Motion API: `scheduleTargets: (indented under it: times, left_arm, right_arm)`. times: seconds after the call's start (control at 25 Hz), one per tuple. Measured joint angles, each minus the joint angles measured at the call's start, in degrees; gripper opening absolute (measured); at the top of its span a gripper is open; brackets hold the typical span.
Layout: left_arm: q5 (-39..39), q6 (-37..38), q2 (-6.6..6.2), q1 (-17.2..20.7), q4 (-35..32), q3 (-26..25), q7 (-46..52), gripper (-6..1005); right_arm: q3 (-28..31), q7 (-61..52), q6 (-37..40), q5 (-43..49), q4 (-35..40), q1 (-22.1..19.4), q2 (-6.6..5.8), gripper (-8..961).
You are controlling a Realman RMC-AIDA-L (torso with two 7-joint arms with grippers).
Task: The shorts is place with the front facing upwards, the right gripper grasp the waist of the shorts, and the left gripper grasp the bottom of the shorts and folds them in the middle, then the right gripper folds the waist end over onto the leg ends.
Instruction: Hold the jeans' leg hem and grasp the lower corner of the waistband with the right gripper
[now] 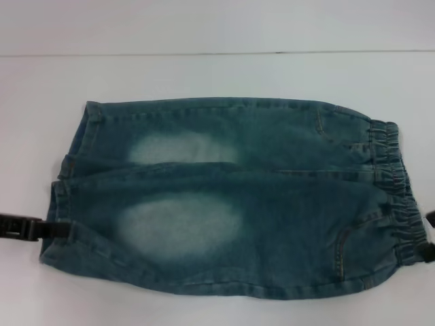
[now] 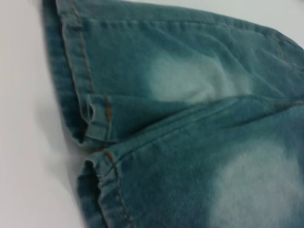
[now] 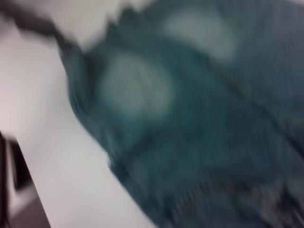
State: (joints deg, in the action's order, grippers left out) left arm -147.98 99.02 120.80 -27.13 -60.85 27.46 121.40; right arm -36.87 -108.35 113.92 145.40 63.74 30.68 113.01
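The shorts [image 1: 224, 197] lie flat on the white table [image 1: 204, 75], front up, with two pale faded patches. The puckered waist [image 1: 394, 197] points right; the bottom of the shorts [image 1: 64, 183], two straight hems, points left. My left gripper [image 1: 41, 228] reaches in from the left edge, and its black tip overlaps the near leg's hem. Only black bits of my right gripper [image 1: 428, 251] show at the right edge, beside the waist's near end. The left wrist view looks closely at the two hems [image 2: 95, 123]. The right wrist view shows the denim [image 3: 190, 118] blurred.
Bare white table surrounds the shorts, with a wide strip behind them up to the far edge [image 1: 217, 53]. The table's side edge and a dark gap [image 3: 14, 180] show in the right wrist view.
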Motion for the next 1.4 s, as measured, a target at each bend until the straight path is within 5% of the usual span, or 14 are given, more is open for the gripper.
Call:
scheduleTargets:
  times: [0.44, 1.4]
  left_arm:
    - [0.2, -0.3, 0.1, -1.1, 0.0, -1.7, -0.1, 17]
    - [0.1, -0.1, 0.31, -0.6, 0.3, -1.7, -0.1, 17]
  right_arm:
    - [-1.6, 1.0, -0.8, 19.9, -0.3, 7.8, 1.27, 942]
    - [-7.6, -1.5, -6.9, 22.2, -4.2, 8.6, 4.32, 942]
